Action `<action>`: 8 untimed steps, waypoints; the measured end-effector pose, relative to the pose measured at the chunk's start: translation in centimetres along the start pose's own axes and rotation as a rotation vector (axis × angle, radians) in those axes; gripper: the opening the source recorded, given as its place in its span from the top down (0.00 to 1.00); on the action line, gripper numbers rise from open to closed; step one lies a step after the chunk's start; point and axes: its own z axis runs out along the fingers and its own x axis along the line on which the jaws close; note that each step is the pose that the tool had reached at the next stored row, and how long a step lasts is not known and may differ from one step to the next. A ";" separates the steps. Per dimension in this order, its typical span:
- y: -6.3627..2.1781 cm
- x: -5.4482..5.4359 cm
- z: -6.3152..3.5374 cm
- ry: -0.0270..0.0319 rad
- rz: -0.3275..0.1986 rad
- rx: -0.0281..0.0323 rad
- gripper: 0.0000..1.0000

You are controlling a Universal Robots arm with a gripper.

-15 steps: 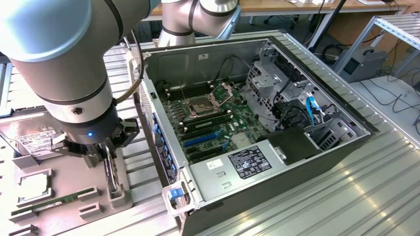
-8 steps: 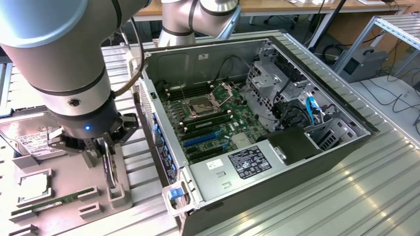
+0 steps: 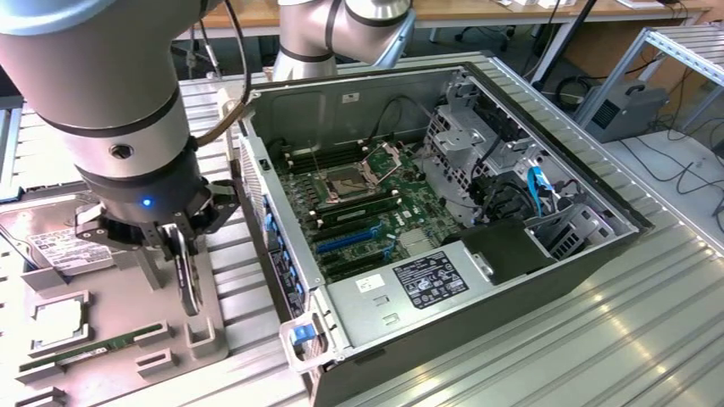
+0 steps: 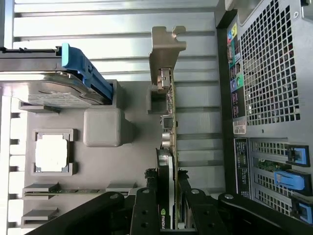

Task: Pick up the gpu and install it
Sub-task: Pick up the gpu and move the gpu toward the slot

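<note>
On the exterior view's left, just outside the open computer case, the gripper hung over the grey tray. Its fingers were drawn narrow and clamped on both faces of the gpu, which hung on edge above the tray beside the case's wall. The card's black cooler bore an NVIDIA mark. Inside the case, the white label was too small to read.

gpu upright above tray, apparently gripped between fingers, case beside tray
</note>
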 end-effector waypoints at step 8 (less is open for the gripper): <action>0.68 -0.2 -4.41 0.0001 0.000 -0.0025 0.73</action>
